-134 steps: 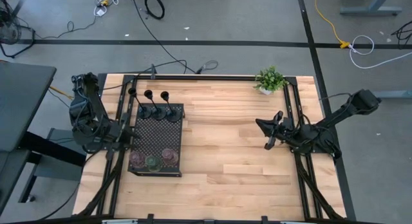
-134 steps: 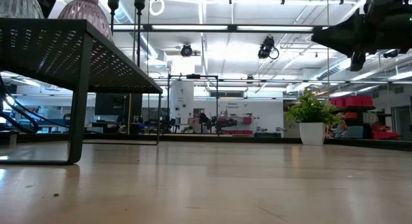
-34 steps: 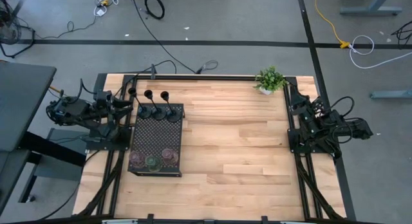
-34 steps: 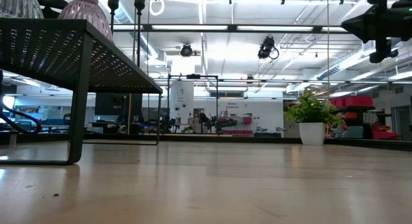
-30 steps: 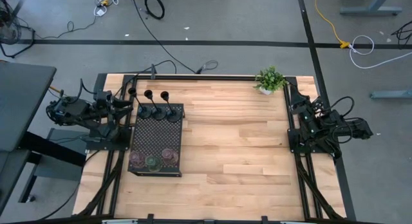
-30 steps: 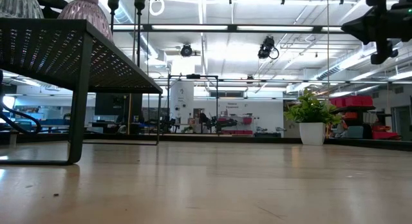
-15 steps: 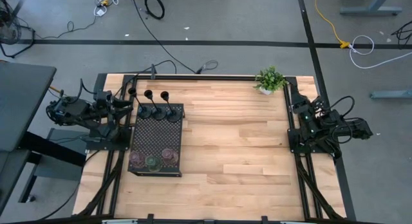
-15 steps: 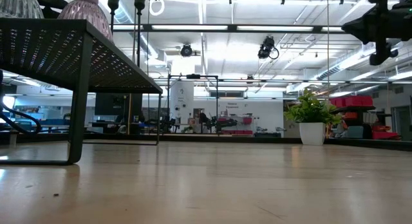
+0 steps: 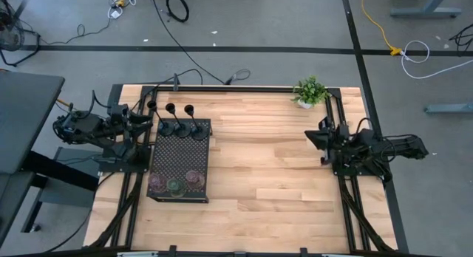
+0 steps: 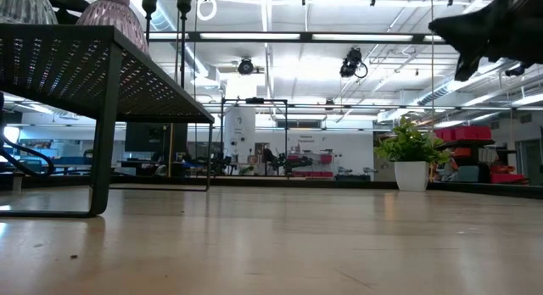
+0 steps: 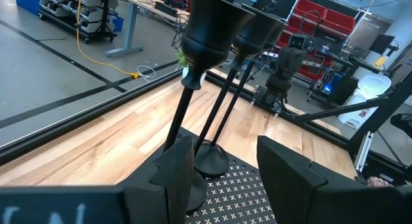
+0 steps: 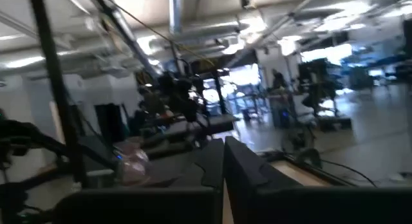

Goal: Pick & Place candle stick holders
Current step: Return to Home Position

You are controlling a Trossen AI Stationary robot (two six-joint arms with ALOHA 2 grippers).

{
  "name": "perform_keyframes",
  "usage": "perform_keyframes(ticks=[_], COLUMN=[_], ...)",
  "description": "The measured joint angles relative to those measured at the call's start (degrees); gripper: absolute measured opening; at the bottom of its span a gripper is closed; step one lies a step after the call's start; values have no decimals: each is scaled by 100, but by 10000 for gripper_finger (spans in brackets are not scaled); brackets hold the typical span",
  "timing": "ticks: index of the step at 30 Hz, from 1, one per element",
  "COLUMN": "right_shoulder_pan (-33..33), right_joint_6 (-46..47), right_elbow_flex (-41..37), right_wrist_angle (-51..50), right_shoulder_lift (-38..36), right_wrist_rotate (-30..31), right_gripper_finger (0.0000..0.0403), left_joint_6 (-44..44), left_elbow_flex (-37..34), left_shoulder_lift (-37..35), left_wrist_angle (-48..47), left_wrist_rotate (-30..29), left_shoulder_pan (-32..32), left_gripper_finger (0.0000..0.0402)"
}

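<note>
Three tall black candle stick holders stand on round bases at the far end of the black perforated tray. Three squat holders, pink, green and brown, stand at its near end. My left gripper is open and empty at the table's left edge, beside the tall holders; in the left wrist view their stems stand just ahead of its fingers. My right gripper is shut and empty, above the table's right part; it also shows in the right wrist view.
A small green potted plant stands at the far right of the table, and shows in the low view. The tray stands on legs above the wooden top. Bare wood lies between the tray and my right arm.
My right gripper has swung out from its folded place at the table's right edge toward the table's left, and now reaches over the wooden top. My left arm and the holders have kept still.
</note>
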Motion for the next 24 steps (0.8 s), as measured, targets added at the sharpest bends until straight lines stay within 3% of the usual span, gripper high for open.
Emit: perform_keyframes(ticks=[3,8,17,24], right_shoulder_pan=[-2,0,-2,-1], right_joint_6=[-18,-251,-242,35], right_elbow_flex=[0,0,0,0], right_wrist_angle=[-27,-98,-1119,-1176], right_shoulder_lift=[-1,0,0,0], right_wrist_rotate=[64,-441,-399,-349], right_gripper_finger=[13,13,13,13], left_joint_6=[0,0,0,0], left_elbow_flex=[0,0,0,0], left_shoulder_lift=[0,0,0,0], left_wrist_angle=[-2,-2,0,-2], left_wrist_rotate=[-2,0,0,-2], left_shoulder_pan=[0,0,0,0], left_gripper_finger=[172,172,172,172])
